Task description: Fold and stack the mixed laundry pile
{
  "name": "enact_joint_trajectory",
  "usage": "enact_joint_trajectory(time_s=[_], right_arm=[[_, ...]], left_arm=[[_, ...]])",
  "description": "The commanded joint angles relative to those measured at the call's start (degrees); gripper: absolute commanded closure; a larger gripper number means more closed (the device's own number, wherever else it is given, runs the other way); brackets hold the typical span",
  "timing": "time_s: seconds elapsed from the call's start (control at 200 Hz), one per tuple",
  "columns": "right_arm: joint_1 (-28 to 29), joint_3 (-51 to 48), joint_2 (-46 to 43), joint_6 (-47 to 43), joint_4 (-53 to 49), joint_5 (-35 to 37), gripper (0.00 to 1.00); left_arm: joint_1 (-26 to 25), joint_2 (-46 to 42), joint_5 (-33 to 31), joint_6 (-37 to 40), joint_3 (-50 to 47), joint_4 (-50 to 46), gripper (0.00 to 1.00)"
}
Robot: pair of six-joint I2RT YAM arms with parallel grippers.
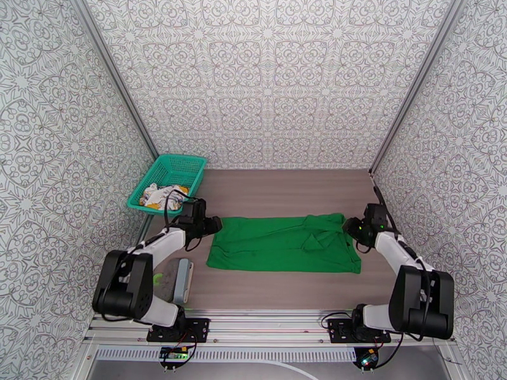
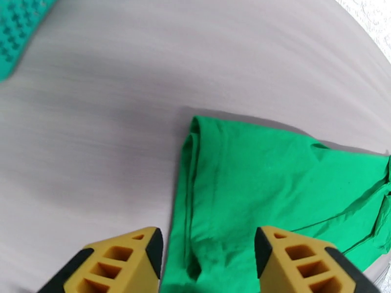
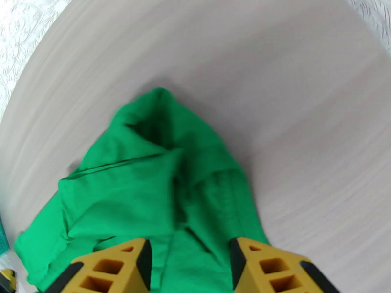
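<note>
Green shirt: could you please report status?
Left gripper open over left end of green shirt. Right gripper open over bunched right end. Printed garment in basket.

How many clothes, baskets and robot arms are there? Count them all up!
Clothes: 2 (green shirt, white printed garment)
Baskets: 1 (teal basket)
Robot arms: 2 (left arm, right arm)
Pale folded thing near the left arm, unclear what: 1
Total: 6

the left arm (image 1: 155, 245) and right arm (image 1: 396, 248) stretch forward, angled inward toward each other. the left gripper (image 2: 207, 242) and right gripper (image 3: 190, 250) tip downward, jaws spread apart.
</note>
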Motion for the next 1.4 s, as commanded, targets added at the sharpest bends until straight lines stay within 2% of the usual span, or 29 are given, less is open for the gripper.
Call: enact_joint_trajectory(time_s=[0.0, 0.105, 0.22, 0.365, 0.57, 0.655, 0.72, 0.985, 1.22, 1.395], right_arm=[[8.4, 9.8, 5.8, -3.7, -10.7, 7.2, 0.51], [15.4, 19.8, 15.2, -4.0, -14.8, 9.0, 0.50], [19.5, 30.4, 26.5, -3.8, -18.5, 10.2, 0.50], [21.2, 40.0, 36.3, -3.1, -22.1, 10.9, 0.51], [21.3, 42.2, 40.8, -2.2, -22.5, 13.0, 0.56], [21.4, 41.9, 41.0, -2.4, -22.5, 14.2, 0.62], [21.4, 41.2, 40.2, -2.1, -22.5, 14.7, 0.72], [21.4, 34.6, 31.8, 0.5, -20.0, 15.1, 1.00], [21.4, 22.5, 20.6, 6.8, -14.5, 12.9, 1.00], [21.4, 9.7, 11.4, 15.2, -7.3, 9.7, 1.00]], left_arm=[[-1.1, -0.9, -2.6, -0.5, 3.6, -5.2, 0.47], [-3.3, 1.7, 0.3, -1.6, 4.8, -3.7, 0.48], [-6.8, 6.6, 1.6, -2.5, 6.1, -1.3, 0.49], [-10.8, 13.5, 1.8, -3.2, 9.1, -0.4, 0.51], [-11.4, 18.5, 1.9, -5.0, 8.4, 2.6, 0.55], [-11.2, 19.6, 1.8, -5.3, 7.7, 3.1, 0.55], [-10.8, 19.9, 1.5, -5.6, 7.0, 3.3, 0.55], [-9.0, 21.1, 2.5, -5.8, 6.3, 4.2, 0.57], [-8.4, 21.8, 3.1, -6.0, 6.2, 4.7, 0.57], [-8.2, 21.9, 3.6, -6.0, 5.7, 5.2, 0.57]])
